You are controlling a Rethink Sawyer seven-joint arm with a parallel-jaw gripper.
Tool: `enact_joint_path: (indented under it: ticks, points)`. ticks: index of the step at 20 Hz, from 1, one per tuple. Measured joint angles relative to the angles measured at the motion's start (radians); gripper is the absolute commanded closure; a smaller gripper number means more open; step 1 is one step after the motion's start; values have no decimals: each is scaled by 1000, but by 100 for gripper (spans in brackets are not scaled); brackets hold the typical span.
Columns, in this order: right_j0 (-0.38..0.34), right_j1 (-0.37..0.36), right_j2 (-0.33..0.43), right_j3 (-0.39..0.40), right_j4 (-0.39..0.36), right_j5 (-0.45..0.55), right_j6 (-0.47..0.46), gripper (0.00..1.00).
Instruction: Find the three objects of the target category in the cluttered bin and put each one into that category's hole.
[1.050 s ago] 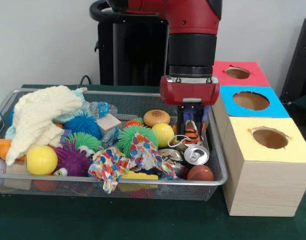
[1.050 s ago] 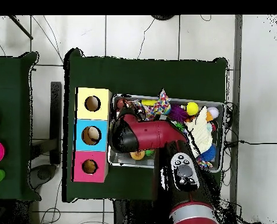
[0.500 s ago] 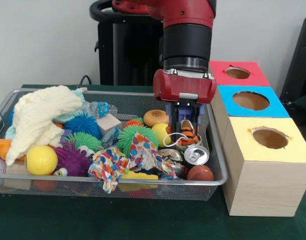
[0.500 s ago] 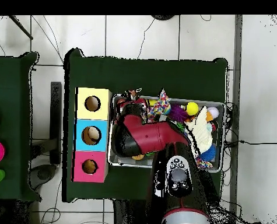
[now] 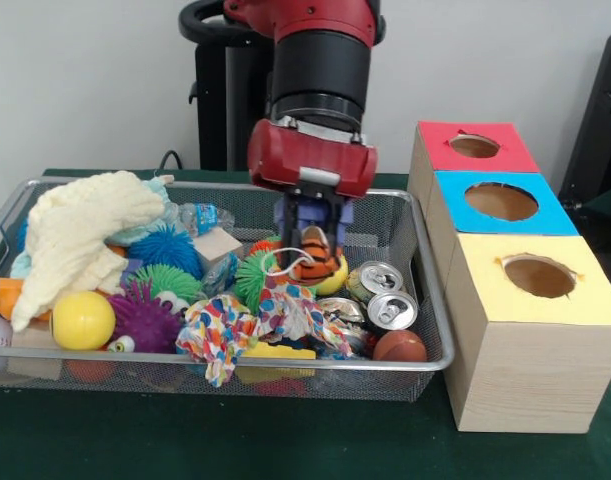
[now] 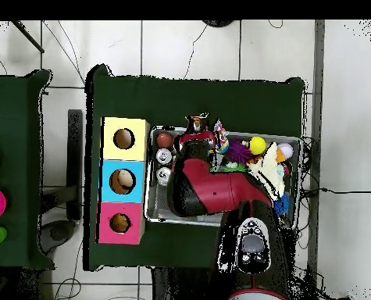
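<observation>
My gripper (image 5: 313, 243) hangs over the middle of the wire bin (image 5: 425, 362), shut on an orange-and-black striped toy (image 5: 316, 264) with a white cord loop. The toy is lifted just above a green spiky ball (image 5: 257, 275) and a yellow ball. Right of the bin stand three boxes with holes: red (image 5: 505, 150), blue (image 5: 545, 212) and yellow (image 5: 585, 300). In the overhead view the gripper tip and toy show past the arm's end; the yellow box (image 6: 110, 139), blue box (image 6: 108, 181) and red box (image 6: 106, 223) line the bin's left side.
Two drink cans (image 5: 378, 279) (image 5: 392, 308) and a brown ball (image 5: 399, 346) lie in the bin's right end. A patterned cloth (image 5: 245, 322), purple spiky ball (image 5: 143, 316), yellow ball (image 5: 82, 319) and cream knitted cloth (image 5: 80, 232) fill the left and middle.
The gripper has carried the striped toy leftward, away from the boxes, from the bin's right end to its middle. A second can now shows where it was.
</observation>
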Motion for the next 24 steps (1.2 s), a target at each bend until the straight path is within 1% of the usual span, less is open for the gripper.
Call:
enact_joint_path:
  ticks: [1,6,8,9,11,13,14,17,19,22,24]
  points:
    - [0,1,-5,0,0,-2,0,100]
    - [16,37,-95,1,1,-20,0,100]
    - [24,45,-117,3,2,-36,0,100]
    - [33,49,-139,9,5,-63,0,100]
    - [41,50,-159,16,8,-95,0,100]
    - [54,48,-194,31,21,-181,0,100]
    - [59,45,-218,46,38,-264,0,100]
    - [62,34,-257,85,77,-443,0,100]
    - [62,31,-263,92,85,-472,0,100]
    - [63,16,-290,125,112,-587,0,100]
    - [63,3,-297,138,113,-598,0,100]
